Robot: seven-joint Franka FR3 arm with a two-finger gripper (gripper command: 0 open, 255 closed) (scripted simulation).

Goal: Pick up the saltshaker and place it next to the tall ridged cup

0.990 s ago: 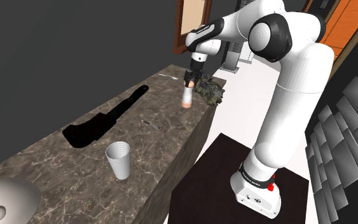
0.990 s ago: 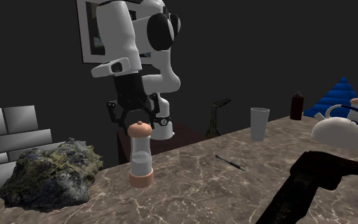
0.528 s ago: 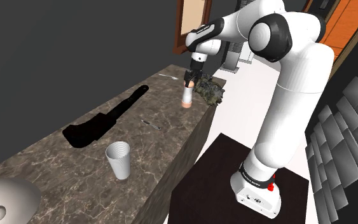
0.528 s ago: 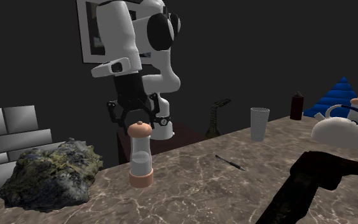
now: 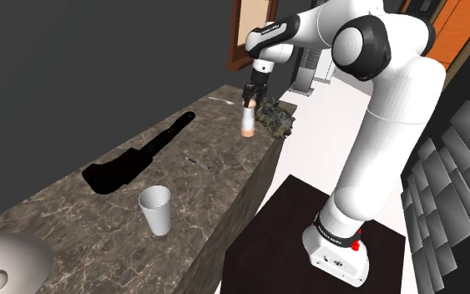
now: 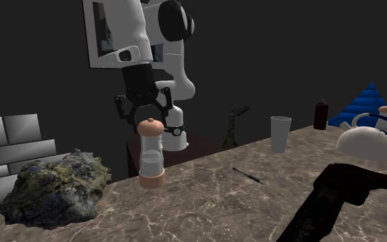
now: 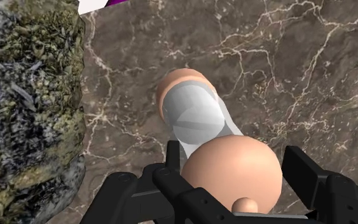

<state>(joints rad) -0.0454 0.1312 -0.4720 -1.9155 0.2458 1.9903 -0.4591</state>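
Change: my arm has come up a little, and the saltshaker [image 6: 151, 152] has risen with it. Its base sits higher against the counter [image 5: 74, 219] than a moment ago.
Pincer: the gripper [image 6: 144, 121] is closed on the saltshaker's rounded cap. In the wrist view the two black fingers [image 7: 171, 167] stand either side of the cap.
Saltshaker now: it hangs under the gripper at the counter's far end, just beside the rock [image 5: 276, 119]. I judge it barely off the stone, though I can't see a clear gap.
Long axis: upright, in line with the gripper, with the cap up and the base down.
Relation that matters: the cup [image 5: 155, 209] stands well apart from the saltshaker, down the counter toward the shoulder view's lower left and on the second exterior view's right. A pen [image 5: 196, 162] and a big black knife [image 5: 133, 156] lie near that path, the pen nearest to it.
Shapes and surfaces: the saltshaker has a clear, glassy body with peach-coloured cap and foot, and the cap carries a small knob. The cup is white, tapered and ribbed down its side. The rock is rough, mottled grey and olive. The counter is dark brown marble with pale veins.
Next move, my view: carry it level along the counter and set it down close to the cup without nudging it.
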